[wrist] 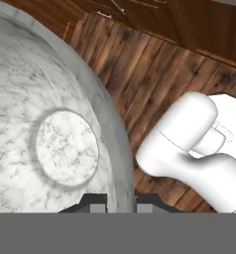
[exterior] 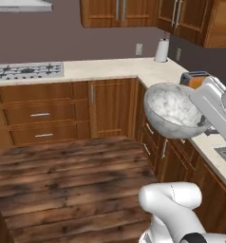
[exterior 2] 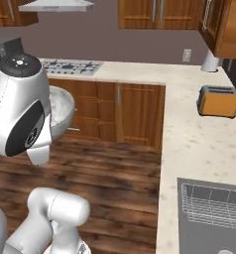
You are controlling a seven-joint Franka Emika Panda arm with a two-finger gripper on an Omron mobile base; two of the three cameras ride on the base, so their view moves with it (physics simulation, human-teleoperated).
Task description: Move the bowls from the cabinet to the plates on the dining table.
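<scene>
Pinched at its rim by the jaws, the marbled bowl is carried tilted above the floor; it could be dropped if jolted.

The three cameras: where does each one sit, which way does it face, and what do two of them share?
Left base view: behind the arm on its left, facing the counter corner; shows the marbled bowl held aloft and the arm at lower right.
Right base view: behind on its right, facing the toaster and sink; arm at left.
Hand view: on the hand, looking into the bowl and down at the wood floor; the pincer grips the bowl's rim.
Both base views share the hob and the bowl.
</scene>
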